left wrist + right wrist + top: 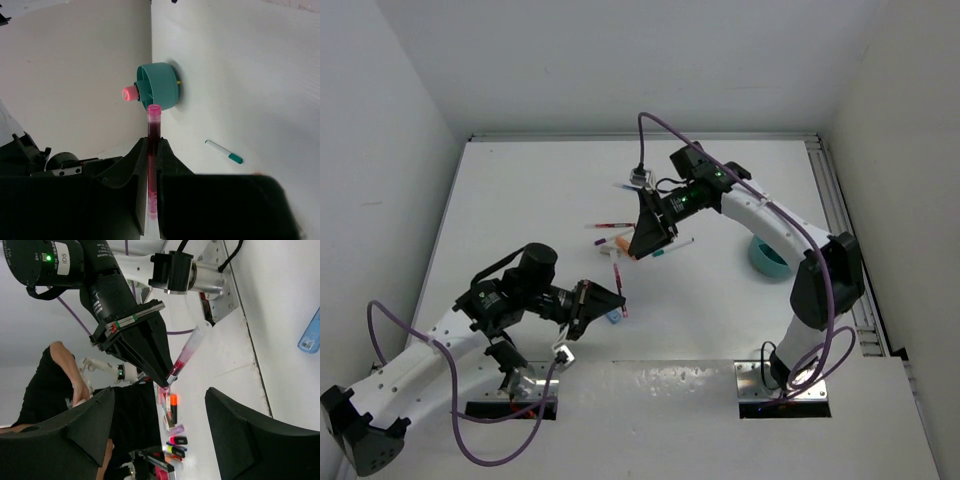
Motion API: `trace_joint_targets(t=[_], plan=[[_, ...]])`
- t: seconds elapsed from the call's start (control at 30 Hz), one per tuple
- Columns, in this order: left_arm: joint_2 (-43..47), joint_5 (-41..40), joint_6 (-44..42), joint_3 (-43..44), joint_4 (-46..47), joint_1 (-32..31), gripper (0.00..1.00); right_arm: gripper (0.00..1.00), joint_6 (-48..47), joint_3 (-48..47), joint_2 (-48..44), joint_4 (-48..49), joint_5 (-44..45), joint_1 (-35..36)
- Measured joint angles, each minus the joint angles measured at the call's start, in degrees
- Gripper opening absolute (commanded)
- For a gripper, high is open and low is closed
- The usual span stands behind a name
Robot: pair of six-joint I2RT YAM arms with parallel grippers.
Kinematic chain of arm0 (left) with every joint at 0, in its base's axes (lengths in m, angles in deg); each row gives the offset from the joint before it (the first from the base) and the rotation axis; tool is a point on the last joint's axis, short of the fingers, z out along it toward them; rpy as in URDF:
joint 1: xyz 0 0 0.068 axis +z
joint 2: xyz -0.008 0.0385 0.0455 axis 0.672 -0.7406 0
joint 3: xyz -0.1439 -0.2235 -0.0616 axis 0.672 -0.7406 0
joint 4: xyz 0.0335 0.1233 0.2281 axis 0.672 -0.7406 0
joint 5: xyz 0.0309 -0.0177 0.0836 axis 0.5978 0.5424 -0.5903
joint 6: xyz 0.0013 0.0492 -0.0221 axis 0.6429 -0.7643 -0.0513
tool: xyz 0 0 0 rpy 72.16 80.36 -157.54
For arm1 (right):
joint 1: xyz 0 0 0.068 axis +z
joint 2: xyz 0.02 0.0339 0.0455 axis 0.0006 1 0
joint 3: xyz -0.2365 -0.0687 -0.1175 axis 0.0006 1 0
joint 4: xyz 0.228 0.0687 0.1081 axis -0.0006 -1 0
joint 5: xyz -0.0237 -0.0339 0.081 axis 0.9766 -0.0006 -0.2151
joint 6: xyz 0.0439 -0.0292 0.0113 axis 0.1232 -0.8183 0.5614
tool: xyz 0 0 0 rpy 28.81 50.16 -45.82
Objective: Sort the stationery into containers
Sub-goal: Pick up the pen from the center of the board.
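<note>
My left gripper (612,300) is shut on a thin red pen (617,282), which runs straight out between the jaws in the left wrist view (152,145). Beyond it stands the teal organiser cup (159,86) with a fat pink marker (130,93) sticking out of it. The cup is at the right in the top view (767,259). My right gripper (650,244) is open and empty above the loose stationery: a red pen (610,226), an orange stick (623,241) and a teal-tipped pen (672,247). The right wrist view shows the held pen (187,352) and an orange marker (173,407).
A white pen with a teal cap (224,151) lies right of my left gripper. A small blue stick (614,317) lies under the left gripper. Another pen (625,186) lies farther back. White walls close in the table on three sides, with a rail (840,215) along the right.
</note>
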Motion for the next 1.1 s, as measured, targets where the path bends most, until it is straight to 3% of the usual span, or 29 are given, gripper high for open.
trace_joint_targets(t=[0.3, 0.67, 0.87, 1.07, 1.1], plan=[[-1.9, 0.8, -0.1, 0.0, 0.0, -1.4, 0.00, 0.70, -0.7, -1.0, 3.6, -1.1, 3.0, 1.7], [-2.8, 1.0, -0.1, 0.0, 2.3, -2.6, 0.00, 0.59, -3.6, -5.1, 6.5, -3.5, 7.9, 4.1], [-3.8, 0.5, -0.1, 0.0, 4.0, -2.8, 0.00, 0.42, -4.8, -5.9, 6.5, -4.5, 8.4, 6.3], [-3.8, -0.6, -0.1, -0.3, 5.6, -2.9, 0.00, 0.10, -6.1, -5.9, 6.5, -5.8, 8.8, 7.2], [-3.9, -0.8, -0.2, -0.5, 5.6, -2.9, 0.05, 0.03, -5.9, -6.0, 6.5, -6.0, 8.5, 7.2]])
